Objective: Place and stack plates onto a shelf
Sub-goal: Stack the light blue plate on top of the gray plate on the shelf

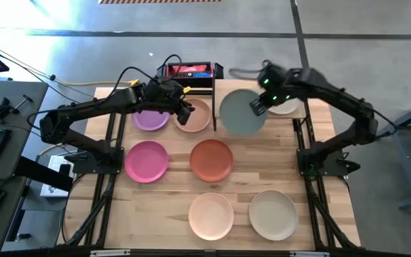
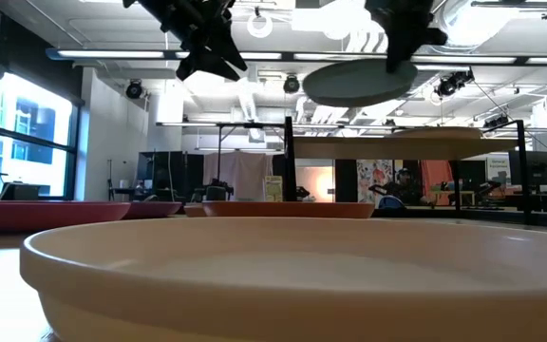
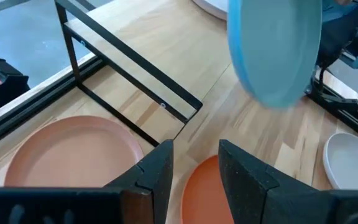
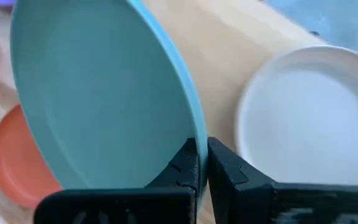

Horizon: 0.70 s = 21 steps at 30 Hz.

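Note:
My right gripper [image 1: 257, 106] [image 4: 202, 149] is shut on a teal plate [image 1: 241, 113] [image 2: 357, 84], which it carries in the air over the left half of the shelf [image 1: 225, 87] [image 2: 349, 150]. A pale grey plate [image 1: 285, 107] [image 4: 309, 118] lies flat on the shelf's right half. My left gripper [image 1: 186, 111] [image 3: 196, 152] hovers open over the tan plate [image 1: 195, 116] [image 3: 67, 152], just left of the shelf, and touches nothing. Purple [image 1: 150, 118], pink [image 1: 146, 160], terracotta [image 1: 211, 158], peach [image 1: 210, 214] and beige [image 1: 272, 214] plates lie flat on the table. My right gripper pinches the teal plate's rim [image 4: 196, 127] between its two fingers, one on the inner face and one on the underside. It comes at the plate from the table's right side. The plate is lifted clear above the shelf and sits close to level.
The shelf's black posts [image 3: 73, 50] stand between the tan plate and the shelf top. A black and red box [image 1: 188, 71] sits beyond the table's far edge. The table's wood [image 1: 255, 164] between the terracotta plate and the right arm's base is bare.

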Each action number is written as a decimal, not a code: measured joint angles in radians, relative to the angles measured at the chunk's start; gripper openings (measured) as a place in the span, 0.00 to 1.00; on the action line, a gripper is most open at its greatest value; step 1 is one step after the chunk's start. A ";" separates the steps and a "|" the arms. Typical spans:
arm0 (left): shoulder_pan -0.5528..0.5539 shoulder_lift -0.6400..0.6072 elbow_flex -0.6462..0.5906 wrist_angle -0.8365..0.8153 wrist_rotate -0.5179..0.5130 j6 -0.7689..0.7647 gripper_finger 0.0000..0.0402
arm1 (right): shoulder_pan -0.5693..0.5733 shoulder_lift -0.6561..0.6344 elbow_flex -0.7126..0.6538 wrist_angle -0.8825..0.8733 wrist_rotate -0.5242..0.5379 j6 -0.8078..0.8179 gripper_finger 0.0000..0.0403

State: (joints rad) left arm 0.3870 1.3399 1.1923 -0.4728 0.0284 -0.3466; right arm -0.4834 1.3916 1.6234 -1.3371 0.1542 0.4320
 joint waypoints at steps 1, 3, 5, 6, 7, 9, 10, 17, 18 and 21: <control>0.000 0.000 0.000 0.000 -0.001 0.000 0.29 | -0.032 -0.013 0.000 -0.003 -0.016 -0.011 0.00; 0.000 0.000 0.000 0.000 -0.002 0.001 0.29 | -0.092 -0.035 0.000 -0.005 -0.045 -0.036 0.00; 0.000 0.000 0.000 -0.001 -0.002 0.004 0.29 | -0.150 -0.052 0.000 -0.010 -0.075 -0.063 0.00; 0.000 0.000 0.000 0.000 -0.003 0.014 0.29 | -0.179 -0.060 0.000 -0.013 -0.087 -0.075 0.00; 0.000 0.000 0.000 -0.001 -0.006 0.027 0.29 | -0.206 -0.066 0.000 -0.017 -0.102 -0.086 0.00; 0.000 0.000 0.000 -0.001 -0.017 0.044 0.29 | -0.255 -0.077 0.000 -0.025 -0.129 -0.112 0.00; 0.002 0.000 0.000 -0.001 -0.021 0.044 0.29 | -0.279 -0.080 -0.001 -0.030 -0.138 -0.125 0.00; 0.040 0.000 0.000 -0.066 -0.022 0.045 0.29 | -0.426 -0.091 -0.002 -0.072 -0.190 -0.172 0.00; 0.048 0.000 0.000 -0.080 -0.022 0.048 0.29 | -0.444 -0.091 -0.002 -0.071 -0.192 -0.172 0.00; 0.075 -0.001 0.000 -0.119 -0.022 0.097 0.29 | -0.488 -0.091 -0.002 -0.070 -0.193 -0.163 0.00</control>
State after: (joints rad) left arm 0.4621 1.3385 1.1927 -0.5916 0.0064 -0.2493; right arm -0.9713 1.3010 1.6218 -1.4075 -0.0383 0.2694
